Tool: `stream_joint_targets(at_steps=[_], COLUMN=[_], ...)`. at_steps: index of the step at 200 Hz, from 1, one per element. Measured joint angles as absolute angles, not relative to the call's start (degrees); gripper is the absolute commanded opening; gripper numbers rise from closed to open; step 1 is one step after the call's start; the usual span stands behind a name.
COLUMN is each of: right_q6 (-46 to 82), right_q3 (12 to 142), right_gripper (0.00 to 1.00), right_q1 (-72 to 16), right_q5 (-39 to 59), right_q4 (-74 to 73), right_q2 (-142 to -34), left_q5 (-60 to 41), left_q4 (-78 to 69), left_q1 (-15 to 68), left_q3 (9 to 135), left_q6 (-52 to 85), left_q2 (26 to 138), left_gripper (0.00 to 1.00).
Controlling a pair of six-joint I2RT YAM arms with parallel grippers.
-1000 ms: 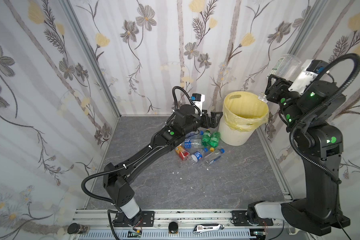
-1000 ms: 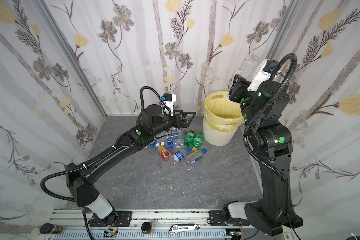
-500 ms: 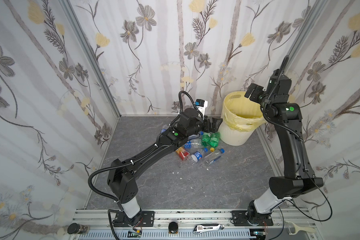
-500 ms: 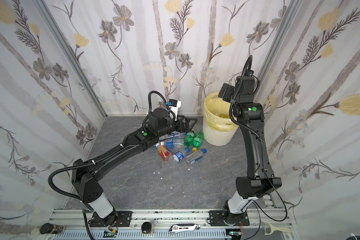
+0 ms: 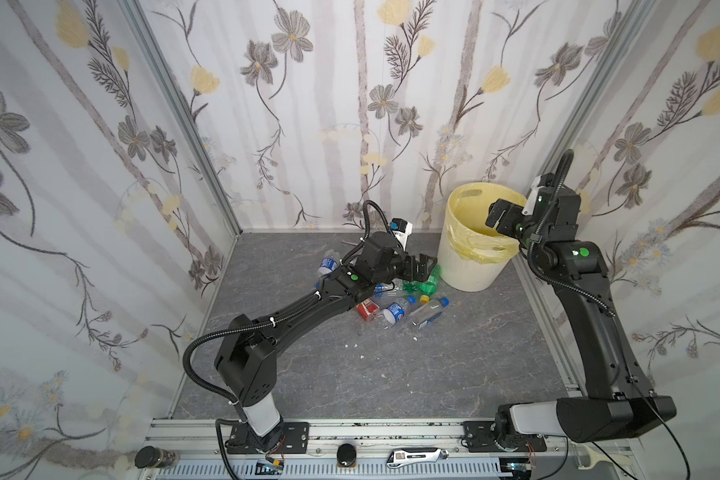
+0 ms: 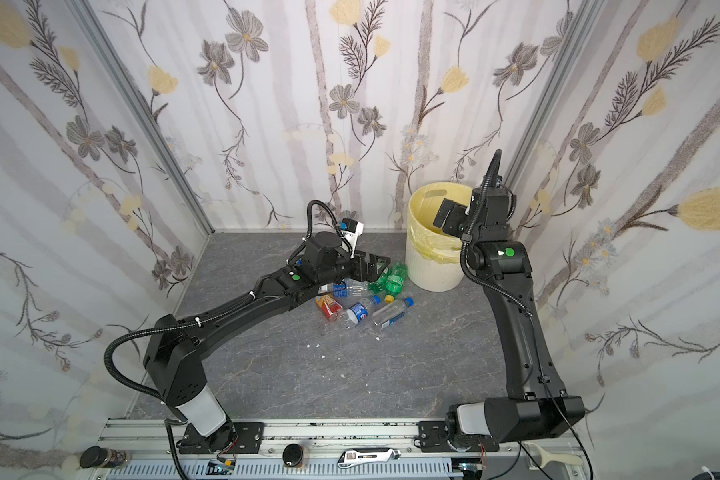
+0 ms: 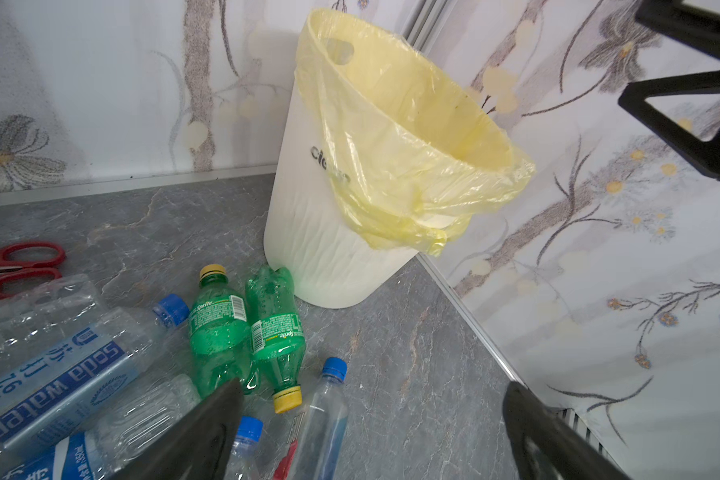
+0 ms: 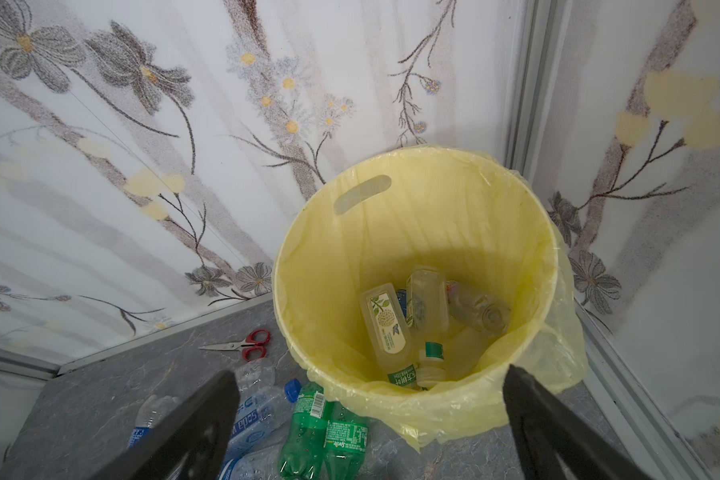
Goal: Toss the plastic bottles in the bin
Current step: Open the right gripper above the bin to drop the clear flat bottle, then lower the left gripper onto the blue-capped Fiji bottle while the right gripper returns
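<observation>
Several plastic bottles (image 5: 395, 309) lie in a heap on the grey floor just left of the bin (image 5: 462, 270), a white ribbed basket with a yellow liner. Two of them are green (image 7: 217, 332) and rest against the bin's foot (image 7: 321, 232). My left gripper (image 7: 373, 390) hangs open over the heap's right edge, above a clear blue-capped bottle (image 7: 325, 411), holding nothing. My right gripper (image 8: 371, 376) stands open and empty above the bin's near rim. Inside the bin lie a few pale bottles (image 8: 387, 328). Both top views show both grippers, the left gripper (image 6: 375, 266) and the right gripper (image 6: 447, 218).
Red-handled scissors (image 8: 246, 343) lie on the floor behind the heap, near the back wall. Flowered walls close in the floor on three sides, and the bin stands in the back right corner. A metal rail (image 5: 391, 432) with small tools runs along the front.
My right arm came down from high up to just over the bin. Its jaws opened and the clear bottle it held is gone from them. The left gripper came down toward the heap.
</observation>
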State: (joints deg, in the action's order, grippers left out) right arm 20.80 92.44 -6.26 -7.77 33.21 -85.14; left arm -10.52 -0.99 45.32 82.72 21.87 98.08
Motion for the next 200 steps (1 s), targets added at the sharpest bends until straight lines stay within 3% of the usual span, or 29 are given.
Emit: stream_joint_targets(at_steps=[72, 200], right_q6=[22.09, 26.55], right_q3=[66.43, 51.92], right_gripper=[1.00, 1.00], right_q1=[-7.73, -5.08], right_q5=[-4.86, 2.33], right_q4=[29.39, 27.20], right_q2=[-72.71, -68.01], left_q5=[-6.17, 1.43], left_q4=[-0.12, 3.84], left_q1=[50.78, 55.13], left_q3=[75.94, 78.48], left_q6=[10.48, 2.55], left_q2=[100.57, 114.98], left_gripper=[1.00, 0.97])
